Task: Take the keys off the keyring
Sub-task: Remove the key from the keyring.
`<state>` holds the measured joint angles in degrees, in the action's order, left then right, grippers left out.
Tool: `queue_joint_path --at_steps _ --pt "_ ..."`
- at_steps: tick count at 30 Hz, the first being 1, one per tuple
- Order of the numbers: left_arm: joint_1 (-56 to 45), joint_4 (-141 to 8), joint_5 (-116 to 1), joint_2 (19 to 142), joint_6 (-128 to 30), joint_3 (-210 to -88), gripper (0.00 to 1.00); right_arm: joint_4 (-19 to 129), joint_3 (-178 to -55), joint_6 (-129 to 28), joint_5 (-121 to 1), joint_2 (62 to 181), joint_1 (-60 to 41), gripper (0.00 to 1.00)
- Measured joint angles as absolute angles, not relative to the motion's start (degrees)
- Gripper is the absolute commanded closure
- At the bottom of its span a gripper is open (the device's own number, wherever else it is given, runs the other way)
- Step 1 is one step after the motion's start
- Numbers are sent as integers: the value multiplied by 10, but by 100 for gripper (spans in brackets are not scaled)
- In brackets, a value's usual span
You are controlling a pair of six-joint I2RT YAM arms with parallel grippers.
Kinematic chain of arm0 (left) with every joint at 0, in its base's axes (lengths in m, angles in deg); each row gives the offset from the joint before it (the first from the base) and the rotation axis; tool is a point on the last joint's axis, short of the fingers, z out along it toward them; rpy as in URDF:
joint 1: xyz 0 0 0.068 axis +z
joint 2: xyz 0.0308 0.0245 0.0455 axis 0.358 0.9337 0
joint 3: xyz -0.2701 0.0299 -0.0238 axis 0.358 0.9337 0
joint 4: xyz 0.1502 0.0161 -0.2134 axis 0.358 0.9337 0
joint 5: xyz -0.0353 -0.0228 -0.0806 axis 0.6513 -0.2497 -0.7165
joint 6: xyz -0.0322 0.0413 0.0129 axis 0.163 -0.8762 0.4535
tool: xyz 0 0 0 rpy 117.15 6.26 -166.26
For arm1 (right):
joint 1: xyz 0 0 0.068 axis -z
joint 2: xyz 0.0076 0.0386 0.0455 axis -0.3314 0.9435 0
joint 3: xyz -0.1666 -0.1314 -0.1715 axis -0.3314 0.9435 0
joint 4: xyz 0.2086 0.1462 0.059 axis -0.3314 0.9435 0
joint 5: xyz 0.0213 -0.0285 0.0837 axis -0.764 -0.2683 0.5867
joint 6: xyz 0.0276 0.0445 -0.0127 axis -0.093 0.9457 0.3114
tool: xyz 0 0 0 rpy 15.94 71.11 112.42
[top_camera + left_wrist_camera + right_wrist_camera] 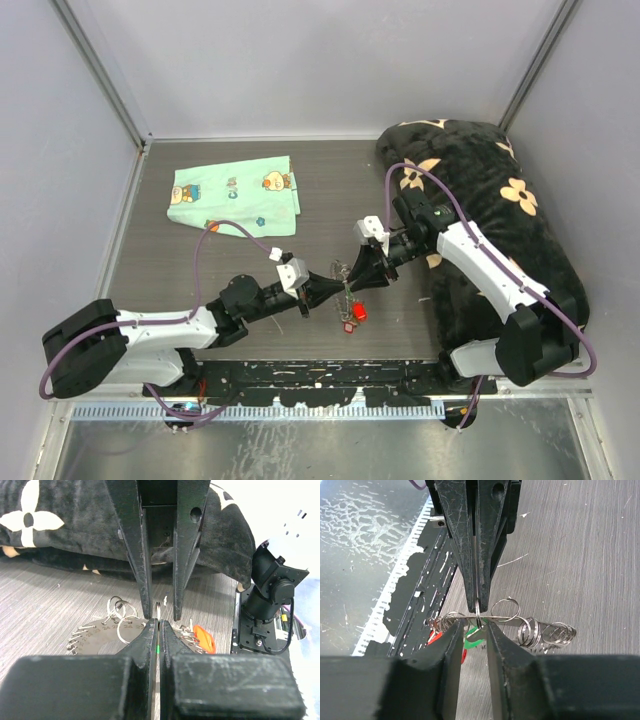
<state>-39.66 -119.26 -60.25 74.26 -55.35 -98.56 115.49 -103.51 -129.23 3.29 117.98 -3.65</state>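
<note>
While clamping left tool (pixel 477 599) fully closed on a thin steel split ring (pixel 478 611), straddling the silver wire keyring (pixel 505 619) with right tool (pixel 475 625) part-open, mid wood-grain surface (pixel 580 540); plastic-headed keys (pixel 358 312) mostly hiding underneath.

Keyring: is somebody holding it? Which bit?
The left gripper pinches a small ring hanging on the keyring. The right gripper only straddles that ring, jaws apart, not clearly gripping anything.

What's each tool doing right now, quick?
Left tool: closed, pinching a small ring on the keyring.
Right tool: open, straddling that ring, gripping nothing.
</note>
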Motion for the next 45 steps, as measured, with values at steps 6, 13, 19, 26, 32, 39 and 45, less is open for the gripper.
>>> queue_joint_path --at_steps 6,13,19,26,32,39,45 --pt "-397 -1193 -604 744 -552 -989 100 1151 -1035 -1288 38 1180 -37 98" --pt "-397 -1193 -604 744 -547 -989 94 1147 -1035 -1287 35 1178 -36 99" --pt "-397 -1193 -594 718 -538 -978 59 1173 -1052 -1294 -24 1169 -39 99" --pt "-397 -1135 -590 569 -547 -937 53 1213 -1113 -1308 -186 1167 -119 99" --pt "-397 -1115 -594 527 -568 -919 54 1228 -1140 -1287 -338 1162 -203 99" --pt "-397 -1123 -613 570 -582 -915 58 1237 -1187 -1256 -461 1166 -277 99" --pt "-397 -1153 -614 599 -585 -913 65 1250 -1208 -1238 -514 1182 -304 99"
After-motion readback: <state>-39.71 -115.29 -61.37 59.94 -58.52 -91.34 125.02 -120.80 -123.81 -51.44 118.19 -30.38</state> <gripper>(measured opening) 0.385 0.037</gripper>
